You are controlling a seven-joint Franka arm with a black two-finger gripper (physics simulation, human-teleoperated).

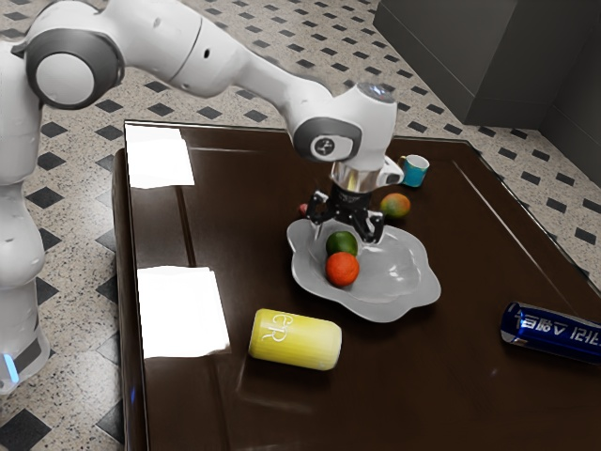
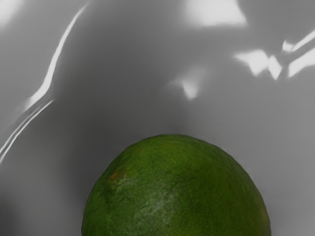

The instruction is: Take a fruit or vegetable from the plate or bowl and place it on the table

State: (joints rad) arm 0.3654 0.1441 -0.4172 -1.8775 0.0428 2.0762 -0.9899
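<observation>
Green fruit [image 1: 342, 243] in grey plate [image 1: 406, 271], ctr of ext. view, beside red-orange fruit [image 1: 342, 270]. Gripper [image 1: 344, 231] above it, jaws apart. Approach prob. ~done; grasp, lift, table [image 1: 423, 395] drop-off TBD.

The wrist view's edge cuts off our green fruit [image 2: 174, 191], the exterior view's right edge the blue can [image 1: 549, 332]; we can't identify the red speck [image 1: 302, 209].
</observation>
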